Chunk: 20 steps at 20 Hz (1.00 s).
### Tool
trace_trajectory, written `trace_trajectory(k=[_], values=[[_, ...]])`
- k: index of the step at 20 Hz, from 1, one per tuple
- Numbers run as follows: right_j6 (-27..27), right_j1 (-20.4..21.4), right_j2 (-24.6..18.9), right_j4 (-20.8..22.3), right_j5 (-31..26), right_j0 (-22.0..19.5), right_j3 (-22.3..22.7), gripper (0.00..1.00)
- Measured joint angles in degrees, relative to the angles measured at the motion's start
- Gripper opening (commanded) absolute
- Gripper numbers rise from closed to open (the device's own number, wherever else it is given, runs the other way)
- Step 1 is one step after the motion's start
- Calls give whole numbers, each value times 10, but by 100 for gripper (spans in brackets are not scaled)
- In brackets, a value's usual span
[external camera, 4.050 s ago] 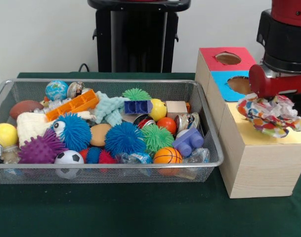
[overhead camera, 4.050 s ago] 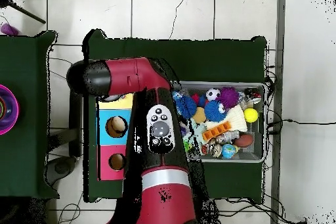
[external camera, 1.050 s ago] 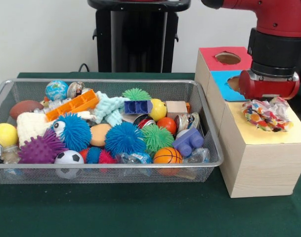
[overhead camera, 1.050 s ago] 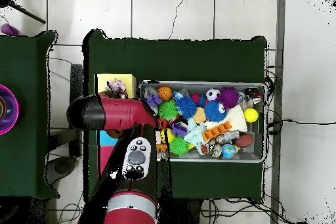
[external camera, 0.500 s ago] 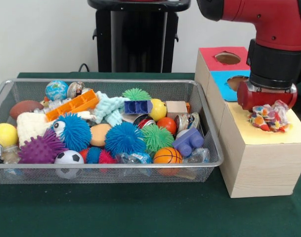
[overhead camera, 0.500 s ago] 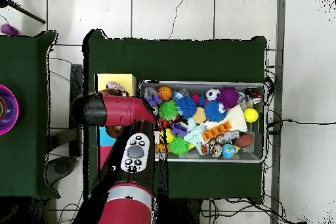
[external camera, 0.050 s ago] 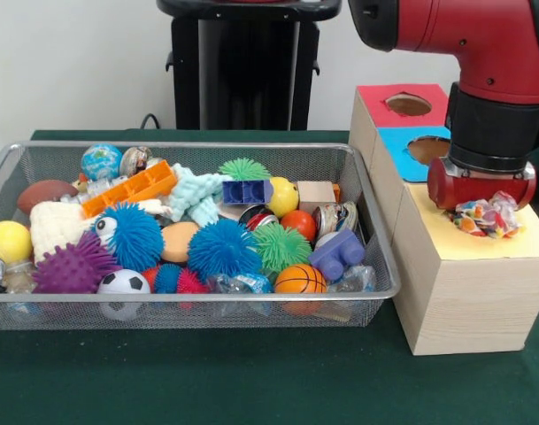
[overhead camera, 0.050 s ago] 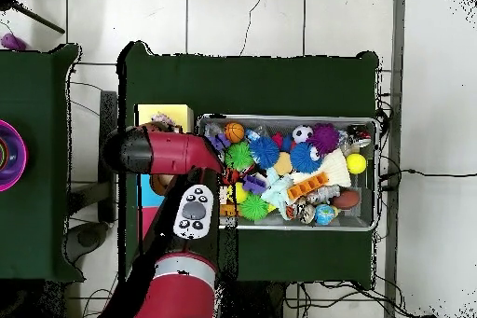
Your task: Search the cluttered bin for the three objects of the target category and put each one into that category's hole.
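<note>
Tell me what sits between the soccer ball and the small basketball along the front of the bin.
In the front view, between the soccer ball and the basketball lie a small blue spiky ball, a red spiky ball and crinkled clear plastic.

My counter (external camera, 0.050 s ago: 251,381) wears a dark green cloth. Two things sit directly on it: the wire mesh bin (external camera, 0.050 s ago: 189,305), heaped with toys, and just beside it the long wooden box (external camera, 0.050 s ago: 464,301) whose top is yellow, blue and red. In the overhead view the counter (overhead camera, 0.050 s ago: 252,81) stands on a white tiled floor (overhead camera, 0.050 s ago: 279,16).
</note>
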<state>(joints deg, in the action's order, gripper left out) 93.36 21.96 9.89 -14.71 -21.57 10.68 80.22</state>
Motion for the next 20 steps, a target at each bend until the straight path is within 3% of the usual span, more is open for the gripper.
trace_trajectory(k=[2,3,20], values=[[0,-1,1,-1,0,0,-1,0],[0,-2,1,-1,1,0,-2,100],[0,-1,26,-2,17,23,0,100]])
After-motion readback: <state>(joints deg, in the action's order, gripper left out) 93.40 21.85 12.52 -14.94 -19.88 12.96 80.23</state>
